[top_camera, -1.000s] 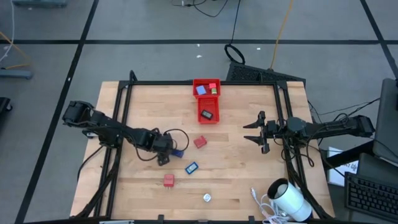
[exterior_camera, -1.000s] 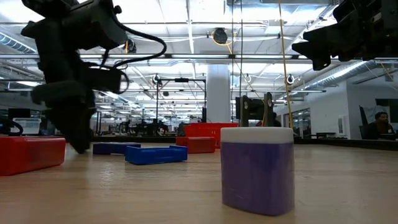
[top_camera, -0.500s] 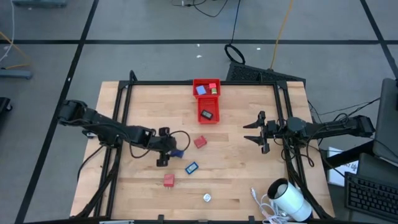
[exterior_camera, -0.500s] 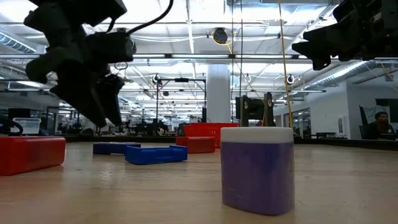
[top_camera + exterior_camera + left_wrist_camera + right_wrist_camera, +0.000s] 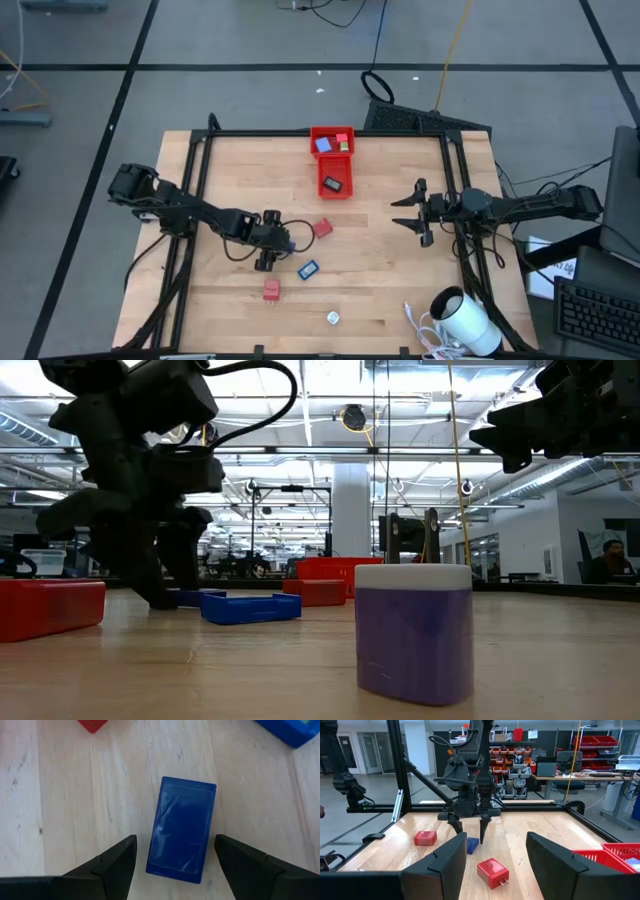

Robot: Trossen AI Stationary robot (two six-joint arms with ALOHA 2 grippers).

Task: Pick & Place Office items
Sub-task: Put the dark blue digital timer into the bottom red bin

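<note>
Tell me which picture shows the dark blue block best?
The left wrist view: the dark blue block is in the middle of it, lying flat between open jaws. High view mostly hides it under the left gripper; low and right wrist views show slivers.

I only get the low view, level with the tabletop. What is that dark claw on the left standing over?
Observer: The left gripper is open over a dark blue rectangular piece. The piece lies flat between the fingers, and neither finger touches it.
Operator: And the claw in my top right corner?
Observer: That is the right gripper, open and empty, at the table's right side.
Operator: Is anything inside the red tray?
Observer: Yes. The red tray holds a black piece in one compartment and a blue piece with other small pieces in the other.
</note>
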